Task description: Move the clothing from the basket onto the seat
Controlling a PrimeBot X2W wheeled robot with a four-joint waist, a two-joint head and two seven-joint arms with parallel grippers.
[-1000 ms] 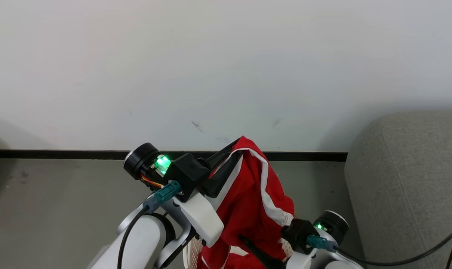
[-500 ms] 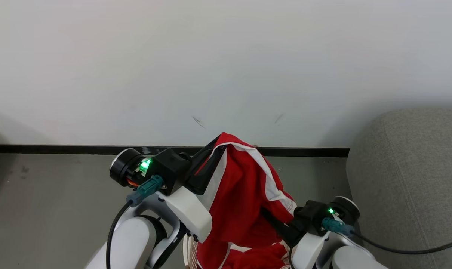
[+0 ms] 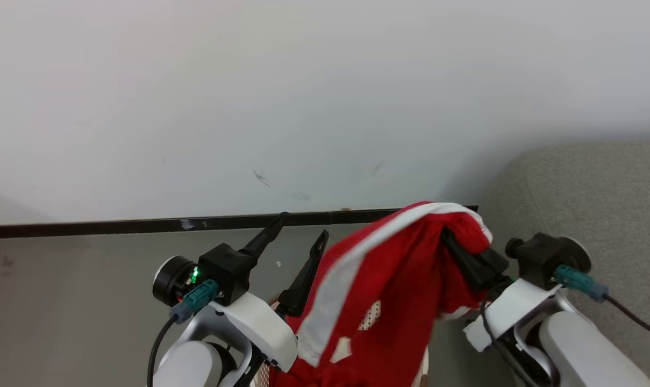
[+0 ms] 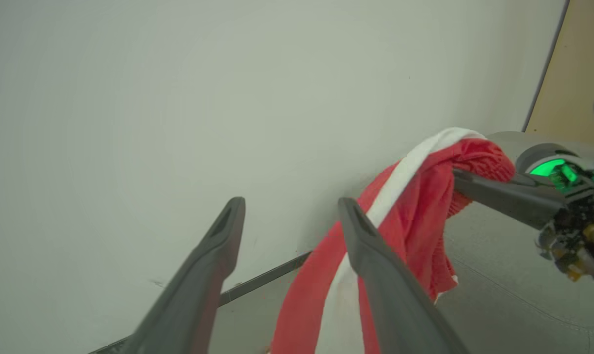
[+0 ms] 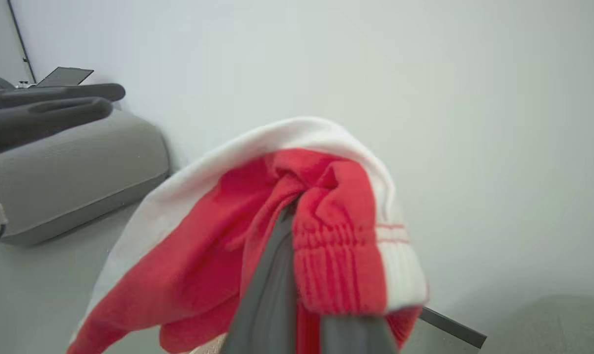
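A red garment with a broad white stripe (image 3: 389,285) hangs from my right gripper (image 3: 447,236), which is shut on its bunched top, just left of the grey sofa (image 3: 599,193). The right wrist view has the fabric (image 5: 326,246) wrapped over my shut fingers (image 5: 272,285). My left gripper (image 3: 304,226) stands open and empty to the left of the cloth, its right finger close beside the white stripe. In the left wrist view those open fingers (image 4: 218,246) frame the wall, and the garment (image 4: 414,196) hangs from the right gripper's fingers (image 4: 498,194). A sliver of cream basket (image 3: 425,371) peeks out under the cloth.
A white wall with a black baseboard (image 3: 115,226) runs straight ahead above grey floor (image 3: 61,301). The sofa's rounded corner (image 4: 498,275) lies right of the hanging cloth. Another grey cushioned piece (image 5: 70,172) sits behind the left gripper's fingers (image 5: 56,108) in the right wrist view.
My left gripper has let go of the garment and opened. The right gripper has shut on the garment and carried it up and to the right, toward the sofa. The head camera shifted slightly.
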